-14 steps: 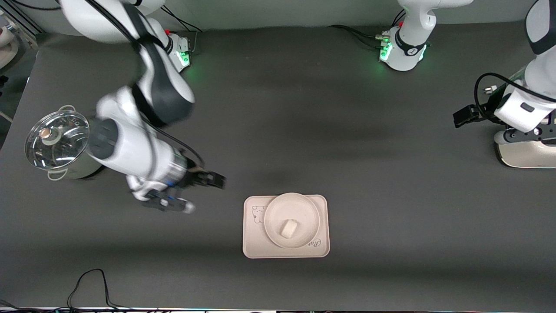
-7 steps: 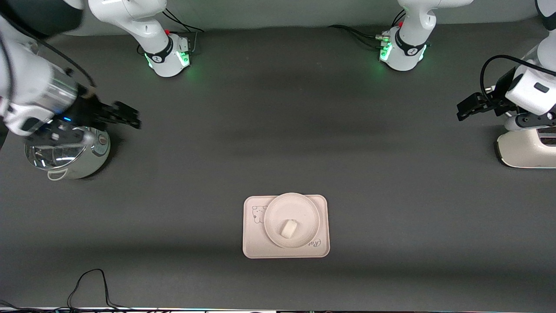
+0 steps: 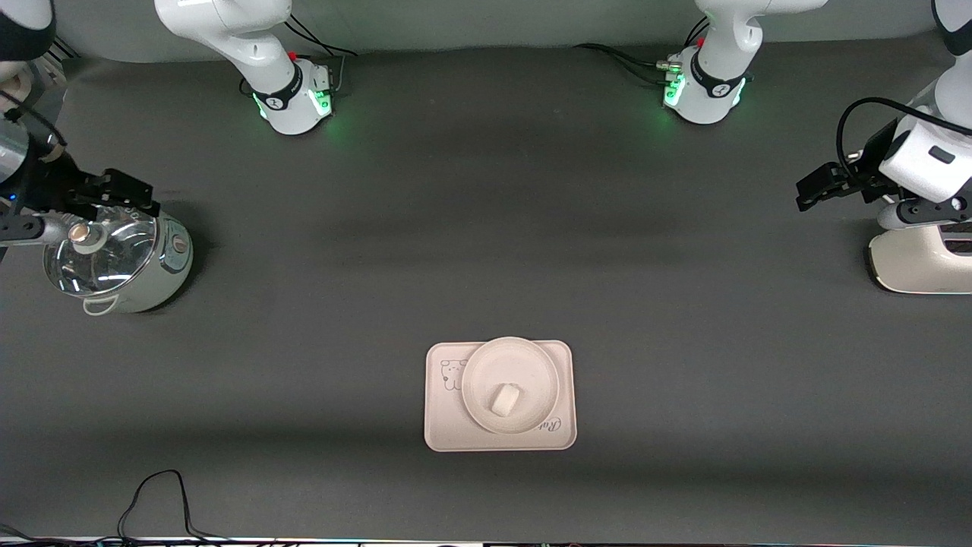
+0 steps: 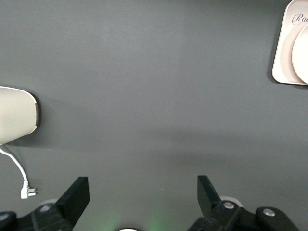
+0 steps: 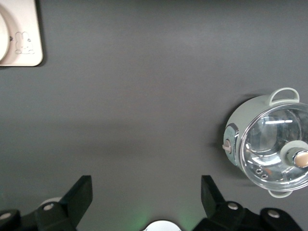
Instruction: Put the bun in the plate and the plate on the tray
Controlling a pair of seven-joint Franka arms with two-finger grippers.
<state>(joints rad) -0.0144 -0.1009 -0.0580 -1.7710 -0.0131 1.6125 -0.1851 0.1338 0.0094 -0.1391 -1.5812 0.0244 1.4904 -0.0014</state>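
The white bun lies in the round cream plate. The plate rests on the rectangular tray with the animal drawing, near the front middle of the table. My right gripper is open and empty, high over the pot at the right arm's end. My left gripper is open and empty, over the table's left-arm end. The left wrist view shows its open gripper, a tray corner and the plate's edge. The right wrist view shows its open gripper and the tray.
An off-white pot with a glass lid stands at the right arm's end and also shows in the right wrist view. A white appliance with a cable stands at the left arm's end and shows in the left wrist view. A black cable lies at the front edge.
My right arm has swung away from beside the tray, up and toward its end of the table, and now hangs over the pot. The left gripper barely shifted. Tray, plate and bun stayed put.
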